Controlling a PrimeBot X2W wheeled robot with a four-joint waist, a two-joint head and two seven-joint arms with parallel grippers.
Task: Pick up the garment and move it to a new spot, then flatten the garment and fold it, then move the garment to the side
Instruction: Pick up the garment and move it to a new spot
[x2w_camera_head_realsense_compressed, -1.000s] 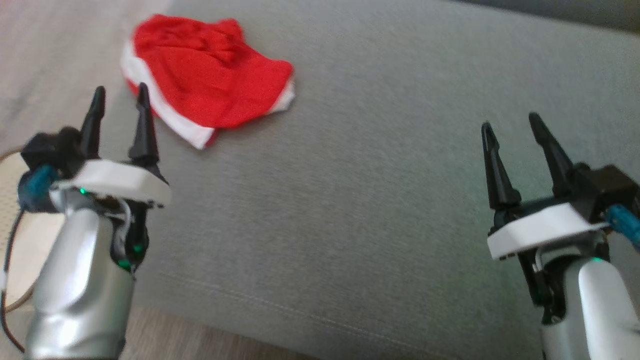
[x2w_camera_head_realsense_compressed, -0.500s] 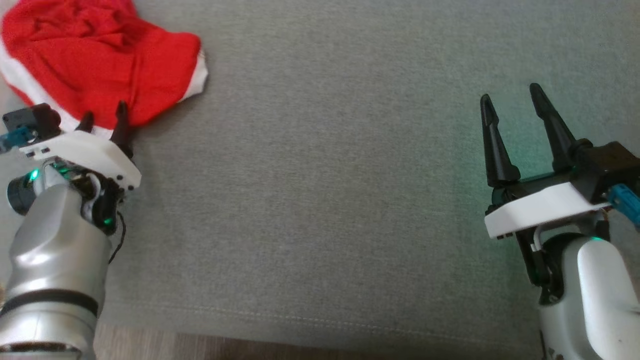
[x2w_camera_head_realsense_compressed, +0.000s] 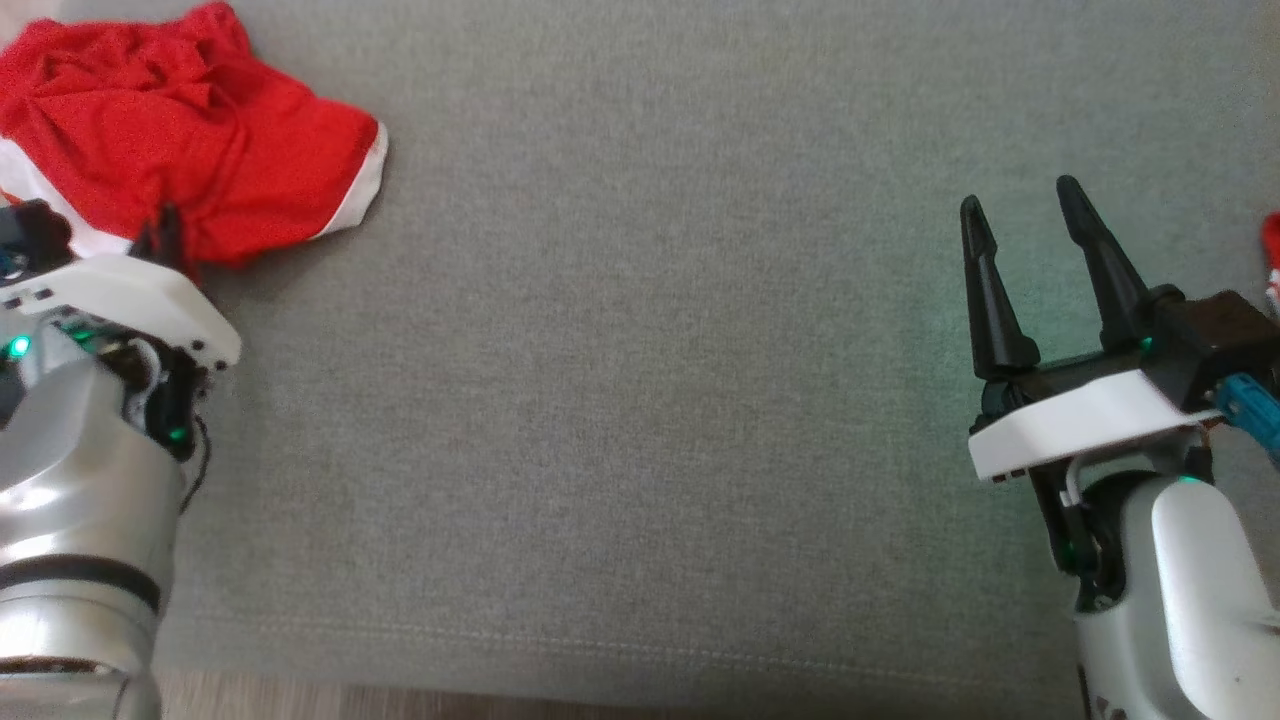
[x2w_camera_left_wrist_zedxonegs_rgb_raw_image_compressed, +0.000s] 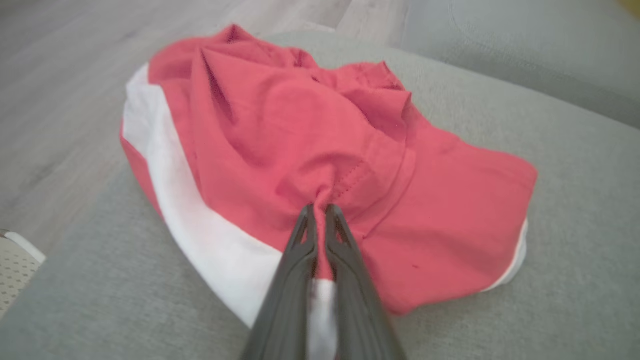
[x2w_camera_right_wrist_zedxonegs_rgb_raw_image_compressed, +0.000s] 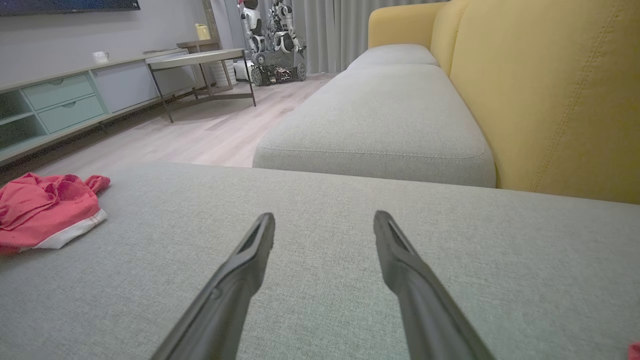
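Garment (x2w_camera_left_wrist_zedxonegs_rgb_raw_image_compressed: 280, 130) pinched by left hand (x2w_camera_left_wrist_zedxonegs_rgb_raw_image_compressed: 318, 207); right hand (x2w_camera_head_realsense_compressed: 1019, 196) spread.

- Grey fabric seat cushion (x2w_camera_head_realsense_compressed: 640, 400) in the foreground, stitched seam along its front edge.
- Second grey cushion (x2w_camera_right_wrist_zedxonegs_rgb_raw_image_compressed: 380, 120) beyond it, along the same sofa.
- Yellow upholstered backrest (x2w_camera_right_wrist_zedxonegs_rgb_raw_image_compressed: 550, 100) behind both cushions.
- Pale wood plank floor (x2w_camera_right_wrist_zedxonegs_rgb_raw_image_compressed: 200, 135), evenly lit.
- Low sideboard (x2w_camera_right_wrist_zedxonegs_rgb_raw_image_compressed: 65, 105) with pale green drawers against a grey wall (x2w_camera_right_wrist_zedxonegs_rgb_raw_image_compressed: 75, 35); white cup (x2w_camera_right_wrist_zedxonegs_rgb_raw_image_compressed: 100, 56) on top.
- Thin-legged table (x2w_camera_right_wrist_zedxonegs_rgb_raw_image_compressed: 200, 60) near grey curtains (x2w_camera_right_wrist_zedxonegs_rgb_raw_image_compressed: 330, 25) at the far end.
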